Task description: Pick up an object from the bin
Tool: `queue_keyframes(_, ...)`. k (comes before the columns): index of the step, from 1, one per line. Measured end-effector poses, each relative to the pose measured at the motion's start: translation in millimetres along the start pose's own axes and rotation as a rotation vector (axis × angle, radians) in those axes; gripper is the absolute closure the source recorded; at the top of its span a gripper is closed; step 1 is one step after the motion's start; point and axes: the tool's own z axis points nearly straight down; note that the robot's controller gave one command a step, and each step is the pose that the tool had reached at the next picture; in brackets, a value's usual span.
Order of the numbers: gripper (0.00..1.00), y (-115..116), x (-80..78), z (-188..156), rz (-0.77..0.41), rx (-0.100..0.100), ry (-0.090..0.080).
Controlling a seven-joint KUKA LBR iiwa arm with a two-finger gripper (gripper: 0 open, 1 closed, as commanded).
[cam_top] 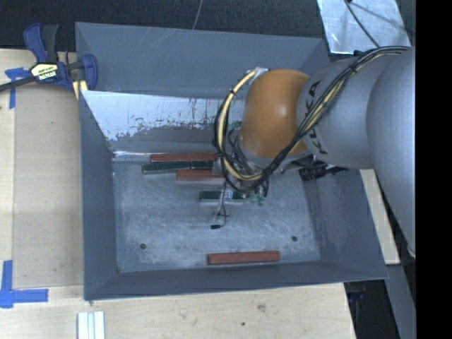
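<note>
My gripper [220, 217] hangs below the arm's wrist over the middle of the bin floor, its tip close to the floor. Just above and left of it lies a short dark green bar [210, 196], partly hidden by the wrist. Further back a brown bar [200, 176] lies flat, its right end running under the wrist. Nothing can be seen held in the gripper.
Against the back wall lie a longer brown bar [181, 158] and a dark green bar [169, 167], side by side. Another brown bar [244, 258] lies along the front wall. The arm and its cables cover the bin's right rear part.
</note>
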Motion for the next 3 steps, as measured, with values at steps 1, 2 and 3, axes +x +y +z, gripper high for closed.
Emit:
queue_keyframes(1, 1.00, -31.0, 6.2, 36.7, -0.329, -0.002, -0.012)
queue_keyframes(2, 1.00, -31.0, 6.2, 36.7, -0.329, -0.002, -0.012)
queue_keyframes(3, 1.00, -50.2, 36.8, -118.7, -0.302, 0.000, -0.007)
